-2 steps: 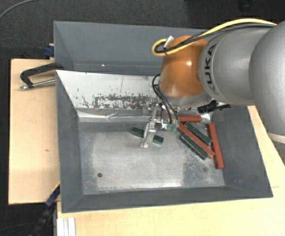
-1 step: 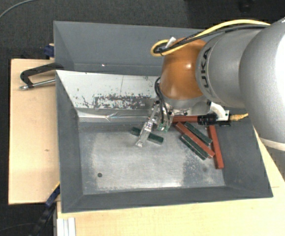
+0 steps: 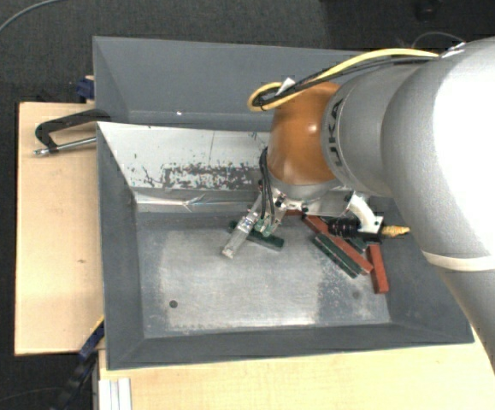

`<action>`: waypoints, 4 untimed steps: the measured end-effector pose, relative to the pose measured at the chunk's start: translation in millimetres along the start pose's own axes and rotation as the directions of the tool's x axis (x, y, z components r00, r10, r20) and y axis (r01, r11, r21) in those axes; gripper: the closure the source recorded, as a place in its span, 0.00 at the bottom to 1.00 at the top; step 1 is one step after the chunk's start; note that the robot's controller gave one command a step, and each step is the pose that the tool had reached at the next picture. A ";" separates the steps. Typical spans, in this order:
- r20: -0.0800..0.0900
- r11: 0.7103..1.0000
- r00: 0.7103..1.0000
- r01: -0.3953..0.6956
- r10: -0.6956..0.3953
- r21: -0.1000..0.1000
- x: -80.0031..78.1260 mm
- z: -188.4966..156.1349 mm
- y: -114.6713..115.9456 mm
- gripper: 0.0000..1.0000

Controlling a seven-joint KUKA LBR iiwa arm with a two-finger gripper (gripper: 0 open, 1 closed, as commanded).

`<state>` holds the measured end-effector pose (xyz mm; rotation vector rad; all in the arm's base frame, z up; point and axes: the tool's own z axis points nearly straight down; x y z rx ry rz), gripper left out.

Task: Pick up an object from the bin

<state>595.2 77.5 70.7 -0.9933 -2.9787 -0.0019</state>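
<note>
A small, flat, dark green block [image 3: 270,240] is shown near the middle of the grey metal bin [image 3: 144,254], just under the gripper [image 3: 260,228], whose open or closed state cannot be told; the block is judged light, stiff, and best gripped across its narrow sides.

Arm [image 3: 435,143]: broad rounded links, smooth pale silver-grey shell; dark lettering [image 3: 336,143] running vertically on the link end, partly hidden; orange cover [image 3: 301,143], glossy and domed, at the lettering's 9 o'clock; yellow cable [image 3: 350,61] looping over the cover's 12 o'clock; thin dark wires [image 3: 265,182] at the cover's 7 o'clock, above the gripper [image 3: 260,227], pale metal with dark parts.
</note>
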 end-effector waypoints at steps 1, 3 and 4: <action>0.003 0.994 0.994 -0.112 0.112 -0.003 -9.5 -0.1 -7.5 0.00; 0.007 0.994 0.994 -0.110 0.110 -0.007 -10.2 -40.0 -5.3 1.00; 0.010 0.994 0.994 -0.107 0.107 -0.010 -11.7 -107.3 -2.7 1.00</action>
